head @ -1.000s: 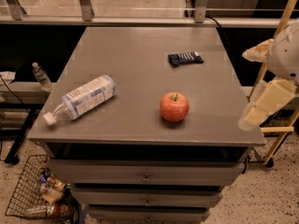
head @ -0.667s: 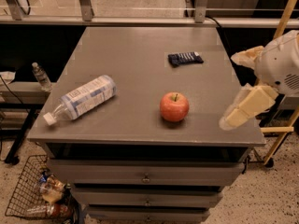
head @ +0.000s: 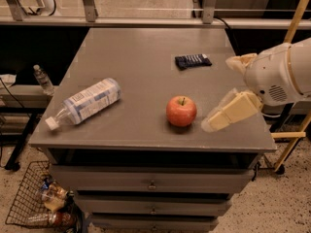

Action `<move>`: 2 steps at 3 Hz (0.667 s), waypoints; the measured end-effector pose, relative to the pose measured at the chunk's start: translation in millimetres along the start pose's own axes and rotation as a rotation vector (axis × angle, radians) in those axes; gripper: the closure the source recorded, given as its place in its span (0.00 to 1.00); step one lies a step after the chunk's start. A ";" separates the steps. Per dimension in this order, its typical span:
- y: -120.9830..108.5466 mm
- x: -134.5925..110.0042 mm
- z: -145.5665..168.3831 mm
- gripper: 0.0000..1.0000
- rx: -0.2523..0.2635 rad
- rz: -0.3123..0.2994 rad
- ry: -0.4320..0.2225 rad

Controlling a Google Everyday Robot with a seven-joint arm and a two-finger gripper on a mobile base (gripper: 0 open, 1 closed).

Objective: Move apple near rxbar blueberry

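I am hovering my end effector [head: 217, 93] over the right edge of the surface [head: 141, 47], a little forward of its middle, with the jaws standing wide and nothing between them. The apple [head: 181, 111] is sitting upright toward the front edge, right of centre, just beside my end effector but apart from it. The rxbar blueberry [head: 193, 60] is lying flat toward the back right corner, well apart from the apple. I am judging this to be the approach step, since the apple is not yet grasped. The next move is calling for me to bring the open jaws around the apple's widest part, low enough not to slip off its round top. Then I should be closing, lifting and carrying it toward the back right, and setting it down beside the bar without landing on it. The plastic bottle [head: 87, 102] is lying on its side by the front left corner, clear of that path.
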State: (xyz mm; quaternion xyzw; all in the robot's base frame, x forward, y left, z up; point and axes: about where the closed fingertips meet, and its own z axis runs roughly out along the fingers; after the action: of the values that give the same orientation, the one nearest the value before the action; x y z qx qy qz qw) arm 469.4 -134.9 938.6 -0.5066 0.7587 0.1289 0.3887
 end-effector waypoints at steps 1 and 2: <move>10.8 5.7 9.9 0.00 -0.007 0.046 -0.004; 22.4 13.8 31.4 0.00 -0.001 0.105 -0.018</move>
State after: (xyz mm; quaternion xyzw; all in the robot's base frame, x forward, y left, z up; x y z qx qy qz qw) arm 461.8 -115.4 903.4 -0.4652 0.7807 0.1539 0.3878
